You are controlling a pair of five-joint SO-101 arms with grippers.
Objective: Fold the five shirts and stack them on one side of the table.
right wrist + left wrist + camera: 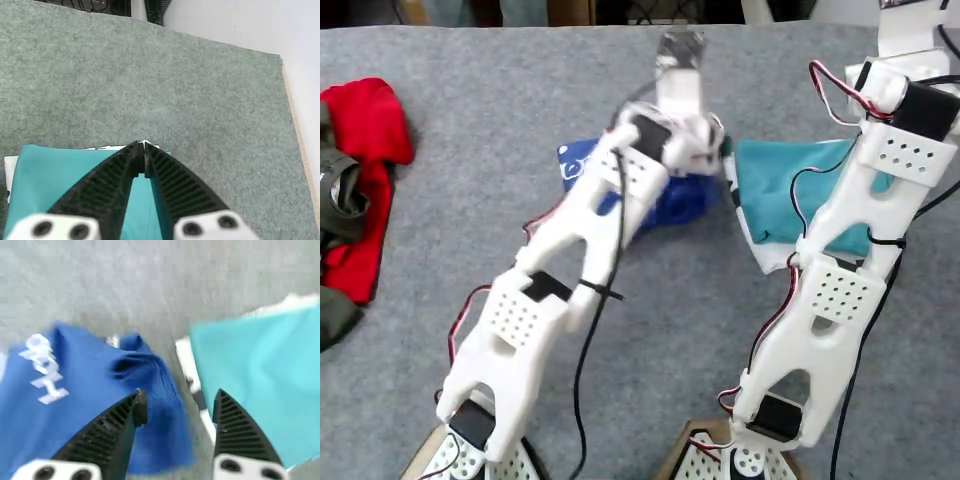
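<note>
A crumpled blue shirt [675,205] with white print lies mid-table, partly under my left arm [570,270]. In the left wrist view the left gripper [179,402] hangs open above the gap between the blue shirt [75,405] and a folded teal shirt [260,385], with nothing between its fingers. The teal shirt [775,195] with a white edge lies flat to the right of the blue one, partly under my right arm [850,260]. My right gripper [143,152] is shut, its tips over the far edge of the teal shirt [45,172]. A red shirt [365,140] lies at the left edge.
Dark green and grey clothes [335,200] are heaped by the red shirt at the table's left edge. Grey felt [500,130] covers the table. The table's right edge [295,130] runs well away from the teal shirt. Bare felt lies between the red and blue shirts.
</note>
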